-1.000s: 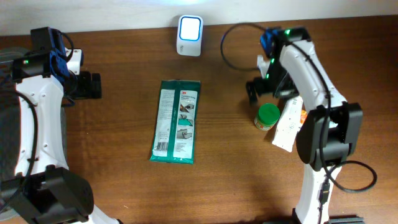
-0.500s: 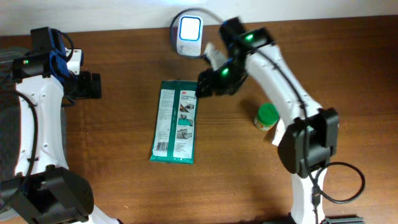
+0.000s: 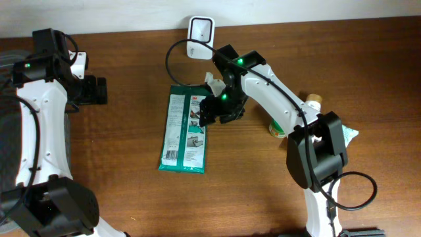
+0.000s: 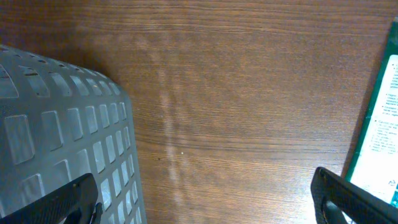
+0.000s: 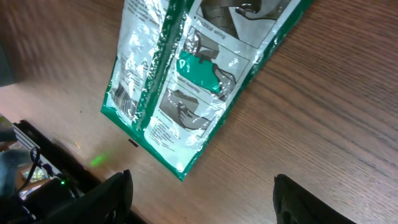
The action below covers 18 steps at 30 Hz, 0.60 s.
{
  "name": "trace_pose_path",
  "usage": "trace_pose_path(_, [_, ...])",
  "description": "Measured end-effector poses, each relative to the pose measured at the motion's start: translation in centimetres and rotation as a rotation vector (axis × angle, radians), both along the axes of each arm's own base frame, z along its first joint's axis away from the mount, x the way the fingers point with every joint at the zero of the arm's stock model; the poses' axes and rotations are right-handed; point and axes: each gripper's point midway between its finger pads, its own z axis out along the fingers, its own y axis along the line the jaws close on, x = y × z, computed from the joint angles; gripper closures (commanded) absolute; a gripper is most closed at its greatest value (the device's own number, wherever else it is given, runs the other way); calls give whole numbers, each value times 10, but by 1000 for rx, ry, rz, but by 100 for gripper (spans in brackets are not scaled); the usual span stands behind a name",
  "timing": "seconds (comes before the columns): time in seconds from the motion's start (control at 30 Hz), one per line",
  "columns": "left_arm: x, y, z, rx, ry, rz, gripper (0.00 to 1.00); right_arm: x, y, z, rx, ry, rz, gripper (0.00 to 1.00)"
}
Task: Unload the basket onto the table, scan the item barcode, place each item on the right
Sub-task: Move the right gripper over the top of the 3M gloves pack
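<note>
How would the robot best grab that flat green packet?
Probably its right long edge, from above, fingers slipping under and over it. The green packet lies flat and thin on the table, offering no upright sides, and the open right gripper hovers over that edge.

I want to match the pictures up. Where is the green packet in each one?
Overhead: green packet, flat, centre of picture.
Left wrist: just its edge, far right.
Right wrist: top middle, slanting.
Shared landmark: brown wooden table under it.
</note>
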Motion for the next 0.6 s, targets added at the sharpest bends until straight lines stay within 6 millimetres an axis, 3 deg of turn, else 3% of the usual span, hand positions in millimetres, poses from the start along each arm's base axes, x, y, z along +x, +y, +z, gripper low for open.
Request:
trace_pose_path(0.33, [0,0,0,0,0,0,1,3,-51,0,-39,78,-67,31])
trace_pose_path(0.6, [0,0,0,0,0,0,1,-2,-58,0,-39,87,-28,30])
